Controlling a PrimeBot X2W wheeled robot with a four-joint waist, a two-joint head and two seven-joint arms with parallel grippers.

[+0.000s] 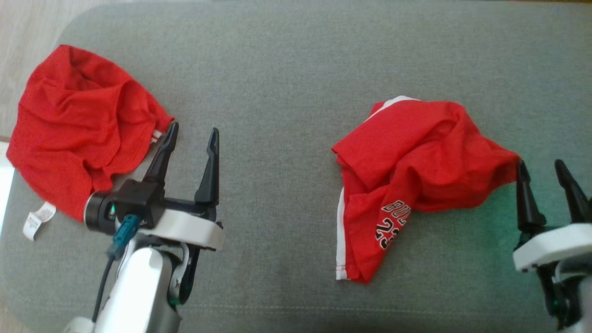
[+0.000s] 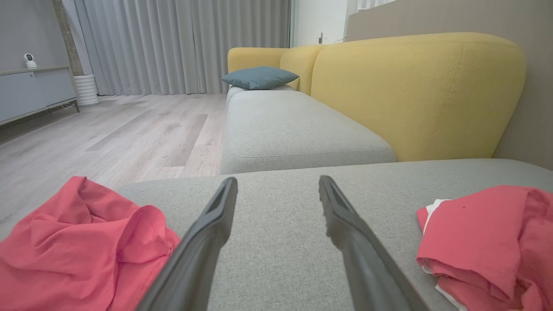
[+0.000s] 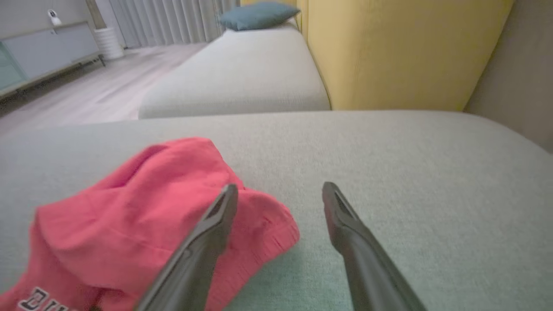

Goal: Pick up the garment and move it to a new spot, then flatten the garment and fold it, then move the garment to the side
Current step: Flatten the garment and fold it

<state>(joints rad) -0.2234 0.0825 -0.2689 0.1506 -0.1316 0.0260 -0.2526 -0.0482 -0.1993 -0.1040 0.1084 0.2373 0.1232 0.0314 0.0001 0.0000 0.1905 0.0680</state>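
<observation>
Lying crumpled right of centre in the head view: red garment [image 1: 416, 152], white trim and dark lettering showing, on the grey cushion [image 1: 286, 69]. Right gripper [image 1: 540, 164] at lower right, jaws wide, nothing between them, one fingertip at the garment's right corner. Left gripper [image 1: 193, 129] at lower left, jaws wide and empty, just beside a second red garment [image 1: 78, 125] at upper left.
</observation>
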